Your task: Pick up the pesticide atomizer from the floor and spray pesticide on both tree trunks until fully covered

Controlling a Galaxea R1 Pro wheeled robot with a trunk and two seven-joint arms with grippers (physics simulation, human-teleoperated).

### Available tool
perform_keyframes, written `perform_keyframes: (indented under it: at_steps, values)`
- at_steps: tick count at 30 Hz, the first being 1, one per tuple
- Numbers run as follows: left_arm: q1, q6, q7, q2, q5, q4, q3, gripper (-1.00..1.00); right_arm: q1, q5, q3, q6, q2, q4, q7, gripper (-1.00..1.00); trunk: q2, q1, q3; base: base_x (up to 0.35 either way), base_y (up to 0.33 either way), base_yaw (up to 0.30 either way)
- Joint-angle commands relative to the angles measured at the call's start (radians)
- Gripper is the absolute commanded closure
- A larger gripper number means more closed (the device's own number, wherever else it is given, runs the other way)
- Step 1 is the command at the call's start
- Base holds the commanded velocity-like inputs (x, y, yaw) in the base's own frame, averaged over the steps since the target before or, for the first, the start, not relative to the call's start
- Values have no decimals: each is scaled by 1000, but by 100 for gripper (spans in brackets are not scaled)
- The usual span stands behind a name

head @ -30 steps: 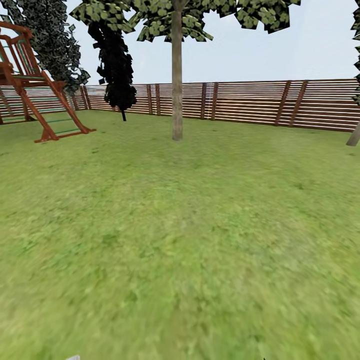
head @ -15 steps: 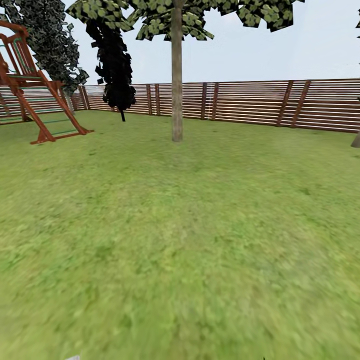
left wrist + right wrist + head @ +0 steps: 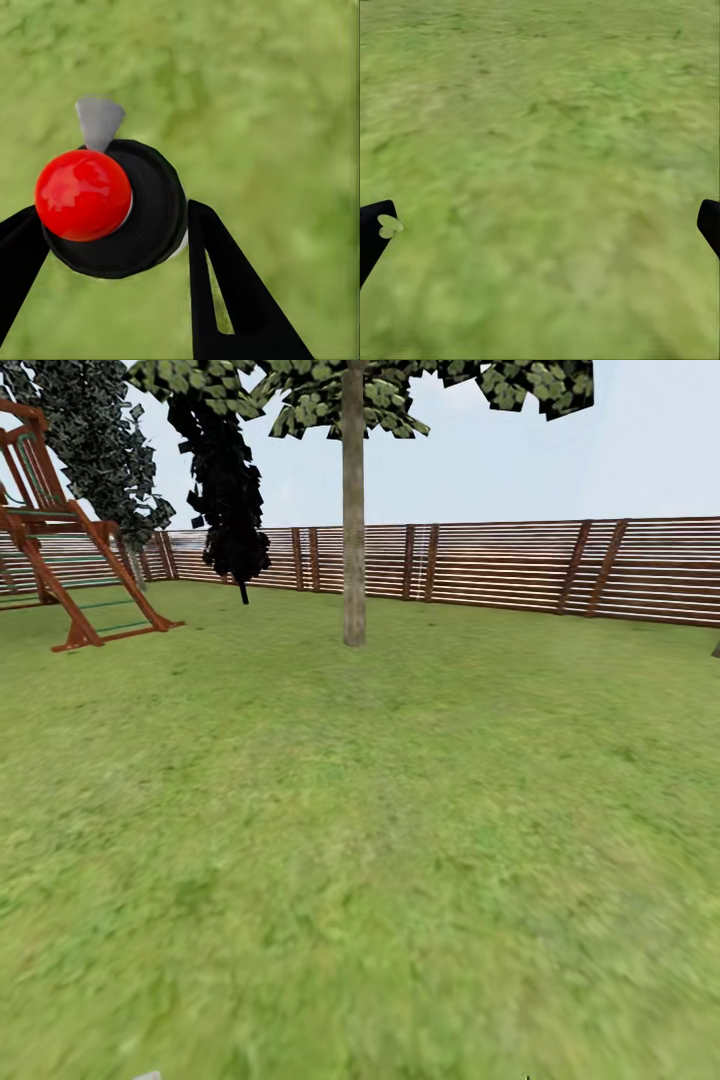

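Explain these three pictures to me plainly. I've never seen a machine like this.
This is a simulated wheeled robot with two arms. The big picture is from its head camera: a lawn, a tree trunk, a wooden fence and a red climbing frame. The other two come from cameras at its wrists, looking down at grass. The left gripper is closed around a spray bottle with a red top. The right gripper is open and holds nothing.

A fenced back garden: lawn (image 3: 400,840) bounded by a slatted wooden fence (image 3: 500,565), with a tree (image 3: 353,510) and play frame (image 3: 60,560) before it.
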Motion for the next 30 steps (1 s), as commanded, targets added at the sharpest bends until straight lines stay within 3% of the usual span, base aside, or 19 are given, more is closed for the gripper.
perform_keyframes:
  at_steps: [1, 30]
  values:
    - [0, 0, 0, 0, -1, 0, 0, 100, 0, 0, 0, 0, 0, 0, 0, -100, 0, 0, 0, 338, 0, 0]
    - [0, 0, 0, 0, -4, -2, -2, 100, 0, 2, 2, 0, -2, 0, 0, -100, 0, 0, 0, 338, 0, 0]
